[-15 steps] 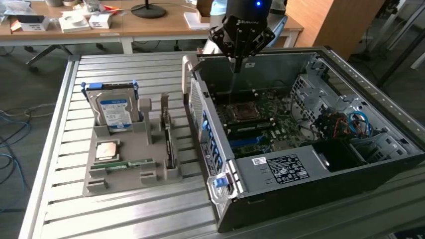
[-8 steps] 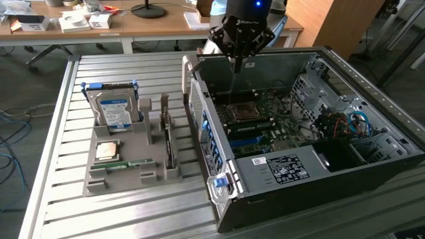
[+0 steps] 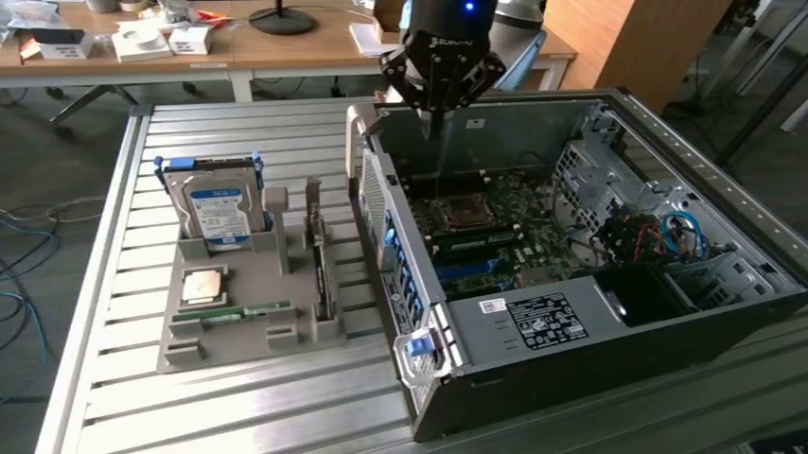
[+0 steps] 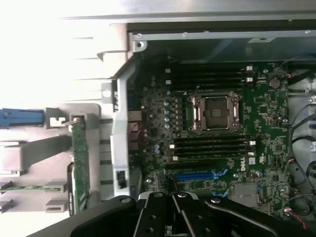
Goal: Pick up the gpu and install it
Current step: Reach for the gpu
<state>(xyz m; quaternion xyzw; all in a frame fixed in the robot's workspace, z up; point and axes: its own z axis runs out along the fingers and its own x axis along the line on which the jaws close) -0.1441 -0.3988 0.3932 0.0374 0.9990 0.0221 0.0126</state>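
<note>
Your gripper (image 4: 172,196) sat closest, its fingers pinched fully together with nothing between them, hanging above the motherboard (image 4: 217,148) inside the open case (image 3: 531,326). The gpu (image 3: 318,270) stood on edge in the grey holder (image 3: 253,274) on the table (image 3: 189,402), just beside the case on the exterior view's left (well apart from your gripper). In that same holder you also had the hard drive (image 3: 221,203) upright and a memory stick (image 3: 240,312) standing on its long edge.

The arm (image 3: 452,21) hangs vertical, its gripper (image 3: 433,129) pointing straight down (fingers pressed together).
</note>
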